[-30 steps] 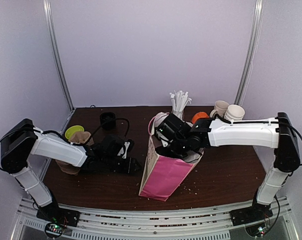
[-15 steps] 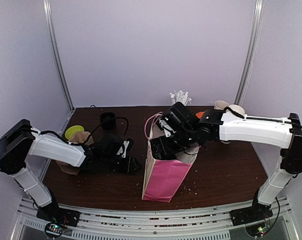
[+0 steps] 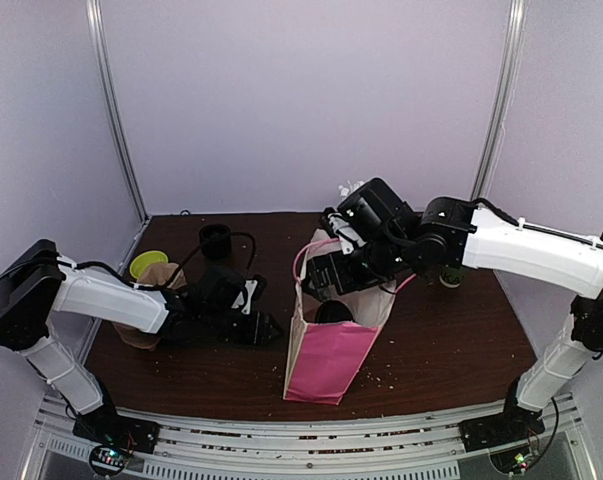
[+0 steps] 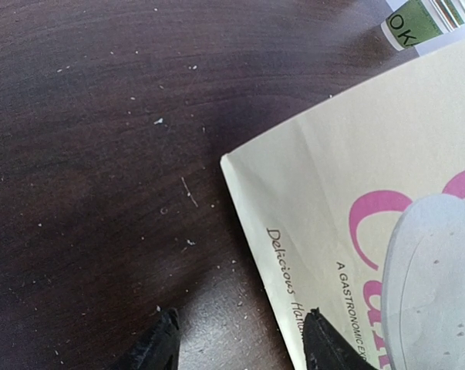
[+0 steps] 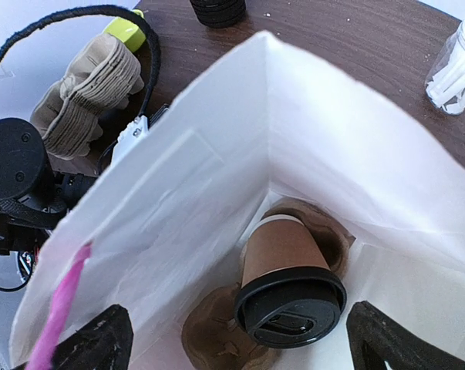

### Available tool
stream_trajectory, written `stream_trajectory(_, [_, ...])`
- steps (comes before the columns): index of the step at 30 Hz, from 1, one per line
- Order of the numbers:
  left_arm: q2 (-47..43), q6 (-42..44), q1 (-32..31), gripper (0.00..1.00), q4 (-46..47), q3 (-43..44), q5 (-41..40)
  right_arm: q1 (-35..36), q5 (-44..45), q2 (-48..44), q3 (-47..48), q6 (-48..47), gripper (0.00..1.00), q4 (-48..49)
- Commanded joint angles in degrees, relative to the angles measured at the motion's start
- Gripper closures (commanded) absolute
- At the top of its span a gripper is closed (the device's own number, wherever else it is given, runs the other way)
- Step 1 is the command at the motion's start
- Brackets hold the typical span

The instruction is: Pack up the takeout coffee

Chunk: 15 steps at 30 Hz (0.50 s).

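Observation:
The takeout coffee (image 5: pixel 290 285), a brown paper cup with a black dome lid, sits in a brown pulp cup carrier (image 5: pixel 217 339) at the bottom of the pink paper bag (image 3: pixel 326 355). Its lid also shows through the bag's mouth in the top view (image 3: pixel 329 313). My right gripper (image 5: pixel 240 347) hangs open and empty above the bag's mouth, clear of the cup. My left gripper (image 4: pixel 240 343) is open and low on the table, at the bag's left side (image 4: pixel 371 193), with one fingertip (image 4: pixel 325 343) against the bag's printed face.
A stack of beige pulp carriers (image 3: pixel 146 285), a yellow-green item (image 3: pixel 146 263) and a stack of black lids (image 3: pixel 214 240) stand at the back left. A clear cup of white straws (image 5: pixel 456 73) stands behind the bag. A black cable loops near the left arm.
My right gripper has risen out of the bag and drawn back, open, leaving the coffee inside. The bag now stands more upright. The left arm has barely moved.

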Motion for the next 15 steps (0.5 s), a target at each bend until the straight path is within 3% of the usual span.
stream_trajectory(1, [-1.79,0.79,-0.35,0.42,0.16,-0.51,-0.8,0.41,2.04,-2.33,2.14,-0.72,0.0,-4.22])
stream_trajectory(15, [-5.34,1.53,-0.33,0.3,-3.79,0.94,-2.59,0.37,4.35,-5.54,7.19,-1.85,0.0,-9.9])
